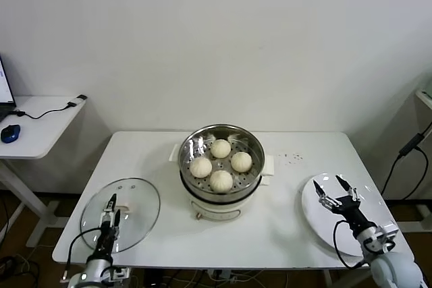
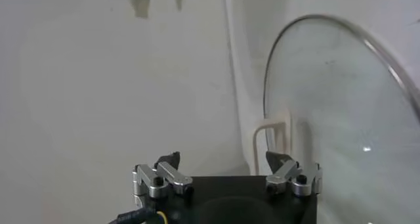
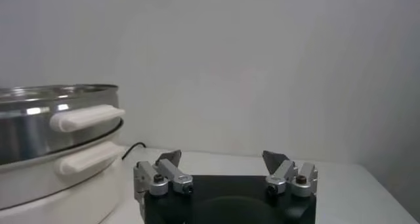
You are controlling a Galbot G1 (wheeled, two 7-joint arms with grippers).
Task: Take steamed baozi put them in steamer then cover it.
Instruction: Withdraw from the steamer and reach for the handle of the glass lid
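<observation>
Covering was the only step left: four baozi (image 1: 221, 164) sat inside the steamer (image 1: 221, 141), cover (image 1: 121, 214) lay flat on the bench (image 1: 283, 227) to the robot's left, well apart from the pot.
Left hand (image 1: 111, 211) hung over the middle of the cover, fingers spread, holding nothing; right hand (image 1: 335, 193) hovered over the white plate (image 1: 317, 210), also spread and empty. Main risk as I read it: the cream handle (image 2: 271, 140) is narrow and the glass is slick, so an off-centre pinch could tip or drop the cover, or land it askew on the rim and clip a bun. Handle was mostly hidden behind the left hand in the head view; the wrist view showed only part of it. Pot base front and any controls were too small to read.
</observation>
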